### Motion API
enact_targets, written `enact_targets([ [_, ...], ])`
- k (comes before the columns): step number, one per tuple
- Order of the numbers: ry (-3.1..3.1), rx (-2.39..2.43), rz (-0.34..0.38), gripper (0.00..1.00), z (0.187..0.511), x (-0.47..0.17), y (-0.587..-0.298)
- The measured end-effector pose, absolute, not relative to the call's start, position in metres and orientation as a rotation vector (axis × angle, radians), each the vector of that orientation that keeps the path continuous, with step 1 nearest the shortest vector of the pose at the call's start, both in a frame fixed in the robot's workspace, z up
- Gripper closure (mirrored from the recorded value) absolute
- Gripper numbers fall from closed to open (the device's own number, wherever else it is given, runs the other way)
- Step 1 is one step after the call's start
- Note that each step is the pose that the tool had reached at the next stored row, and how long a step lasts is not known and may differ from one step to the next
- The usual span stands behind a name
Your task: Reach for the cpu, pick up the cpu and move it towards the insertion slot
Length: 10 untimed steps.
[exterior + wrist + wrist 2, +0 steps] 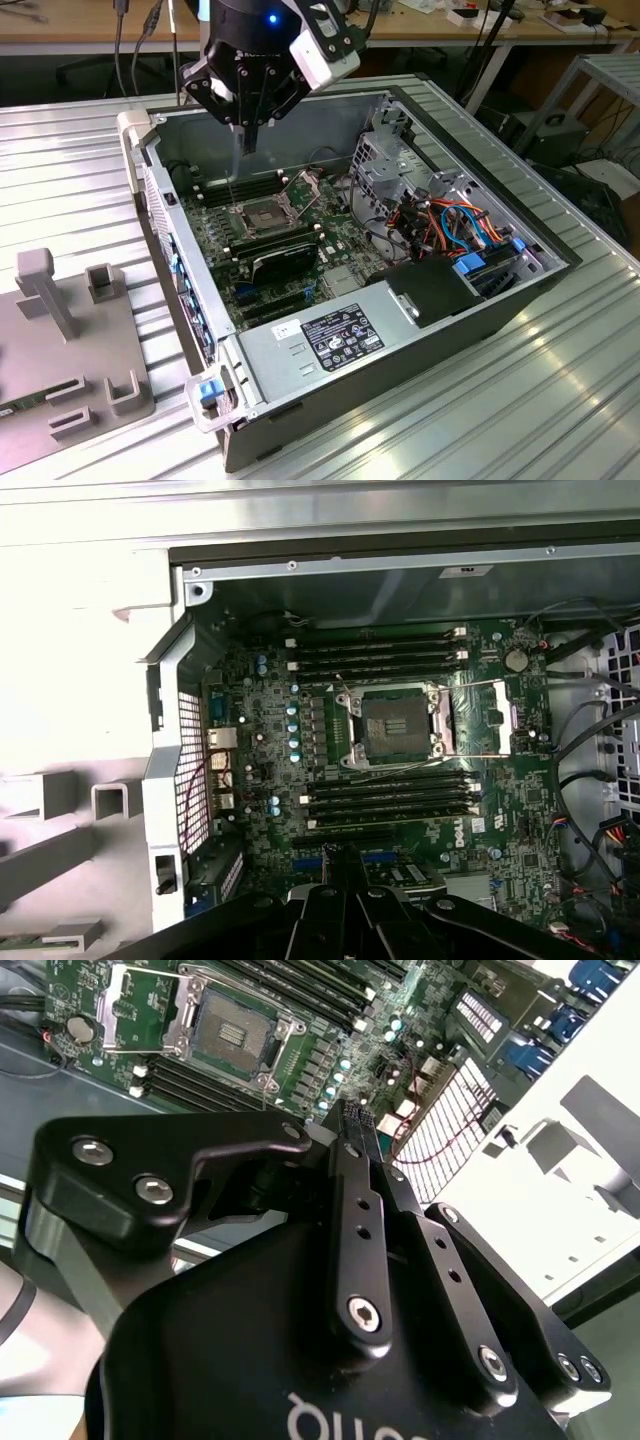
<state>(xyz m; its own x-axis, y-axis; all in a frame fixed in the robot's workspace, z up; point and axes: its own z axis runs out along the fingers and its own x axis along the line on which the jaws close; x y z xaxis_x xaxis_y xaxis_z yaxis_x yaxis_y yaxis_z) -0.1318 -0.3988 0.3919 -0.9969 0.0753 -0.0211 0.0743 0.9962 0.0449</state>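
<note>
My gripper (248, 145) hangs over the rear of the open computer case, its dark fingers pressed together with nothing visible between them. The insertion slot (262, 215) lies on the green motherboard a little below and in front of the fingertips. In both wrist views the insertion slot (393, 725) (235, 1032) shows a dark bare centre inside a silvery frame. Its hinged retention plate (500, 715) is swung open to one side. The shut gripper (358, 1120) (345, 865) points toward the board, short of the socket. The cpu is out of view.
Long black memory slots (385, 802) flank the socket. A metal drive cage (400, 165), coloured cables (455, 225) and the power supply (330, 340) fill the case toward the exterior view's right. A grey fixture (60, 340) stands on the ribbed table at the left.
</note>
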Motion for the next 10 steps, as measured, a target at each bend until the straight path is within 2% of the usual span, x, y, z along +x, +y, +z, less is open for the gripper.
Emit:
enact_targets([
  [10, 3.117, 0.117, 0.069, 0.89, 0.3915, -0.1335, -0.3989],
])
